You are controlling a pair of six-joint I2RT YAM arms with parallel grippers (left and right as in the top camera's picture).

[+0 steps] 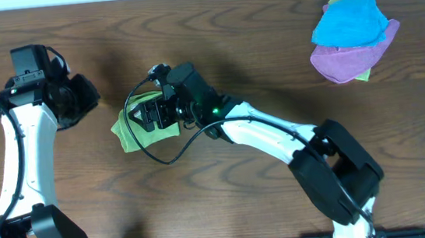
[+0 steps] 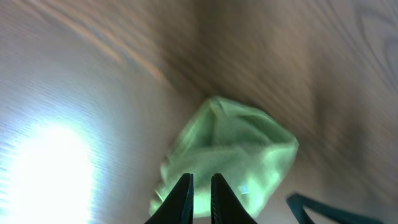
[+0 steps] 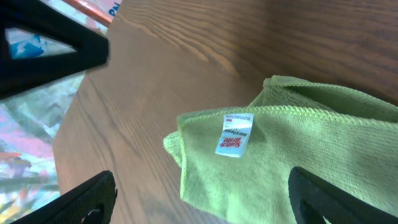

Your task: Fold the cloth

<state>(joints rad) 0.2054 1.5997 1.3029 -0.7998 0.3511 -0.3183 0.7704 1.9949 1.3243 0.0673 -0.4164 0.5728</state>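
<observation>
- I see the lime-green cloth (image 3: 298, 149) lying on the wooden table (image 3: 186, 62), its white tag (image 3: 234, 134) facing up near one edge.
- My right gripper (image 3: 205, 199) is spread wide above it.

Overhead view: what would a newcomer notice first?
The green cloth lies bunched left of centre, with the right hand open right over it. Next, the blue cloth heaped on a purple cloth at the table's far right.
</observation>
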